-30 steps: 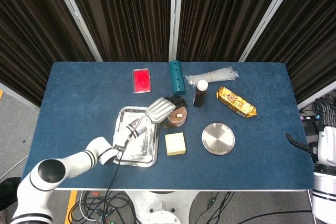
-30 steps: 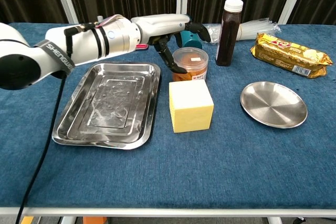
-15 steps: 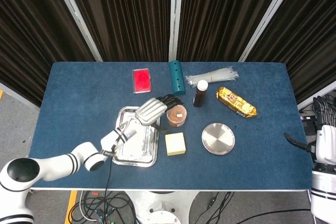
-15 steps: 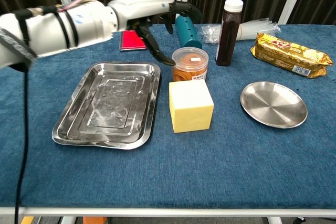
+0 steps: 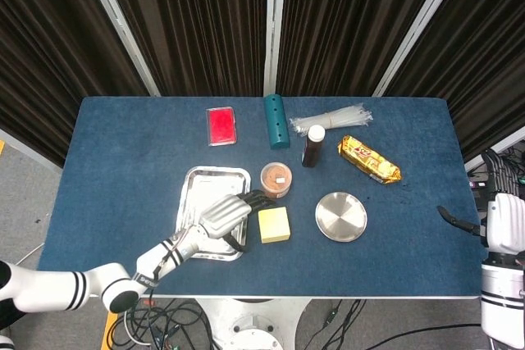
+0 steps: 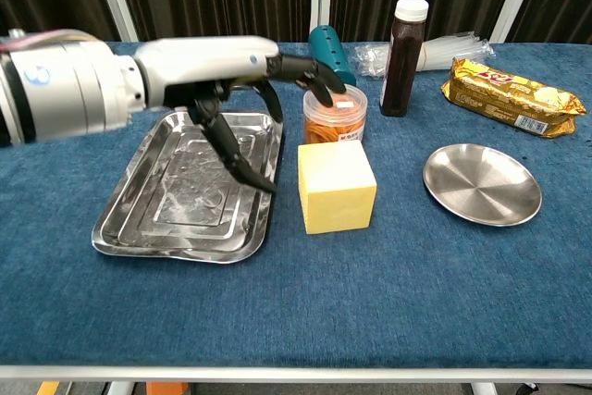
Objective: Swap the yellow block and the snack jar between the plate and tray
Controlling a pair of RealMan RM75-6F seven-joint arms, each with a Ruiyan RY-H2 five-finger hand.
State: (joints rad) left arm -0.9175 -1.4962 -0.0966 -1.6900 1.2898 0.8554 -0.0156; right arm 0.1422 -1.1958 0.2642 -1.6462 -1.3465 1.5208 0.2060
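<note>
The yellow block (image 5: 274, 225) (image 6: 337, 184) lies on the blue cloth between the steel tray (image 5: 199, 193) (image 6: 154, 216) and the round steel plate (image 5: 340, 216) (image 6: 481, 183). Just behind the block stands the snack jar (image 5: 276, 179) (image 6: 335, 114), clear with orange contents, also on the cloth. My left hand (image 5: 224, 217) (image 6: 242, 91) hovers over the tray's right side, fingers spread and holding nothing, its dark fingertips close to the block's left edge. My right hand (image 5: 495, 220) stays at the far right, off the table; its fingers are too small to read.
At the back of the table lie a dark bottle (image 5: 312, 146) (image 6: 403, 44), a teal cylinder (image 5: 276, 120), a gold snack packet (image 5: 369, 159) (image 6: 511, 94), a bundle of cable ties (image 5: 332, 120) and a red card (image 5: 221, 125).
My left hand has pulled back from the snack jar toward the near side, now over the tray's right side next to the yellow block. The jar and block have not moved.
</note>
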